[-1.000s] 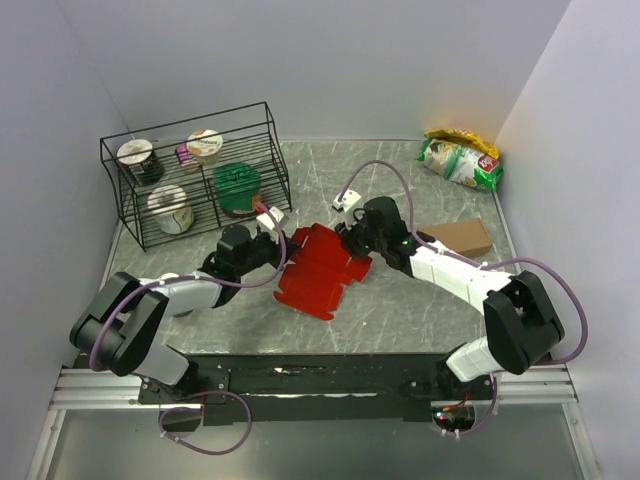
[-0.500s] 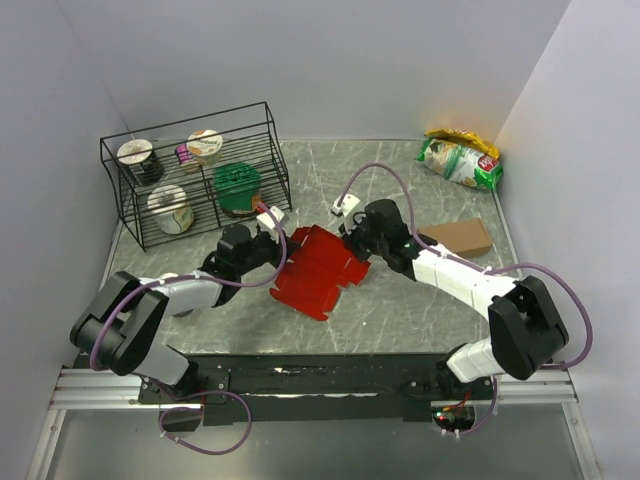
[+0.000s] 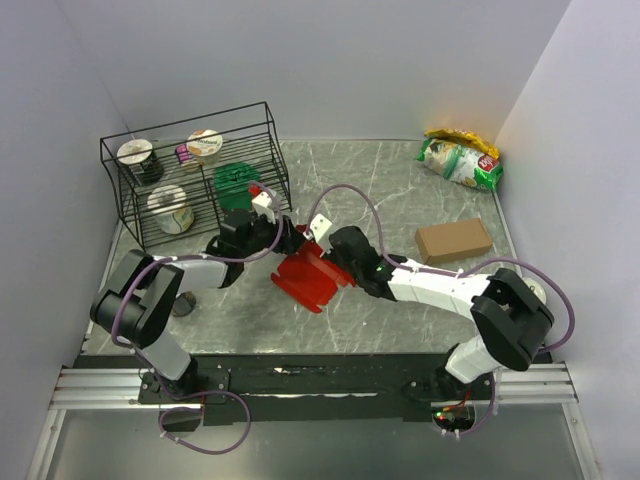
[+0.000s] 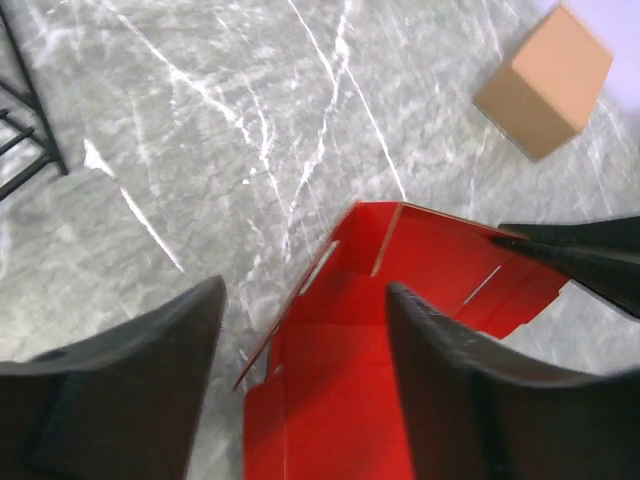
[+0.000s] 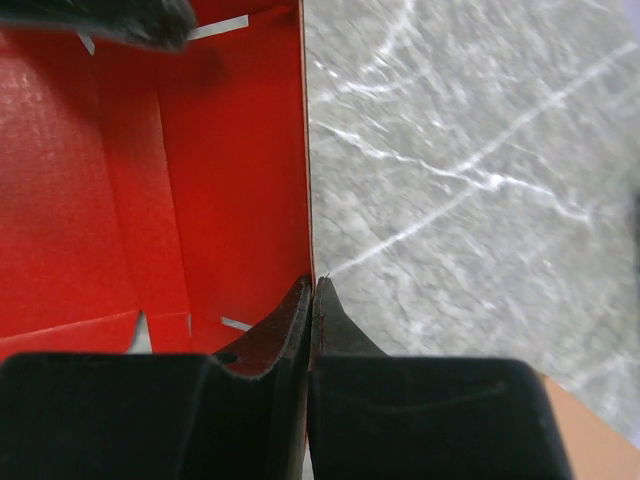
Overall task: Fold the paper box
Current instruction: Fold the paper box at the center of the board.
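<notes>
Three pale walls (image 3: 330,60) surround grey marbled table (image 3: 440,200) and paper box (image 3: 305,280).

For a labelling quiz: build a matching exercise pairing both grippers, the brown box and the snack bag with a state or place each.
1 left gripper
2 right gripper
3 brown box
4 snack bag

a far right corner
b shut on the paper box edge
c open
d right side of the table

Pairs: 1-c, 2-b, 3-d, 4-a
</notes>
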Robot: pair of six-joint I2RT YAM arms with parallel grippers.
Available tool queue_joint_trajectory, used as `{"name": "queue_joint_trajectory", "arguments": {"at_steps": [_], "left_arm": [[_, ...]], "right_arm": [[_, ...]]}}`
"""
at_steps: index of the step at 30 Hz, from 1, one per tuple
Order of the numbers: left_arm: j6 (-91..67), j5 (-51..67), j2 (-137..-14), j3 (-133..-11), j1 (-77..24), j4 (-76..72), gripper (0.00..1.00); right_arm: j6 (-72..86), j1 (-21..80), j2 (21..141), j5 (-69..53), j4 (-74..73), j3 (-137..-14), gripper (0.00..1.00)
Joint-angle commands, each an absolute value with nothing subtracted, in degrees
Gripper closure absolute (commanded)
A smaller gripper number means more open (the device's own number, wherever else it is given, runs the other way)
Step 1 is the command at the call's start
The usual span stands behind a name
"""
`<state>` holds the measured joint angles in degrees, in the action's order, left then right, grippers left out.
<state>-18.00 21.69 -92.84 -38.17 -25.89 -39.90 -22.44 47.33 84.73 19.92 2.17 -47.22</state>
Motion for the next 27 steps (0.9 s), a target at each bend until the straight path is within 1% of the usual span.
{"name": "queue_joint_trajectory", "arguments": {"at_steps": [1, 4, 8, 11, 12, 15, 20, 22, 23, 25, 27], "left_arm": [[-23.4, 25.7, -91.7, -37.0, -23.6, -46.9, 0.19], [-23.1, 23.4, -91.1, -37.0, -23.4, -43.3, 0.16], [-25.0, 18.7, -89.5, -33.7, -23.6, -42.0, 0.19], [-27.5, 20.7, -90.2, -32.3, -23.6, -46.2, 0.25], [-28.0, 21.4, -90.9, -32.8, -24.2, -46.6, 0.3], [-28.8, 21.8, -93.7, -35.1, -25.9, -45.3, 0.36], [-32.4, 23.6, -98.2, -36.3, -26.2, -50.6, 0.37], [-34.0, 24.6, -99.3, -36.7, -26.3, -52.2, 0.41], [-34.5, 24.7, -99.2, -35.7, -26.2, -56.2, 0.41], [-37.2, 24.3, -98.7, -34.3, -26.3, -61.1, 0.39], [-38.1, 24.3, -98.8, -35.5, -26.3, -61.6, 0.38]], "right_arm": [[-25.5, 48.0, 85.1, 28.9, 5.8, -47.2, 1.0], [-25.5, 48.0, 86.2, 29.0, 4.2, -48.5, 1.0], [-25.0, 48.1, 88.7, 29.3, 1.5, -50.3, 1.0], [-24.3, 48.2, 89.8, 29.3, 0.3, -51.4, 1.0], [-24.2, 48.0, 90.0, 29.4, 0.3, -51.9, 1.0], [-24.3, 48.5, 90.7, 30.5, -1.4, -52.6, 1.0], [-25.3, 49.1, 91.9, 32.3, -1.4, -52.8, 1.0], [-25.3, 49.3, 92.3, 32.6, -2.1, -53.3, 1.0], [-25.5, 49.4, 92.5, 32.7, -2.2, -53.3, 1.0], [-25.4, 49.4, 92.5, 32.9, -2.1, -53.2, 1.0], [-25.3, 49.5, 92.4, 32.8, -2.3, -53.2, 1.0]]}}
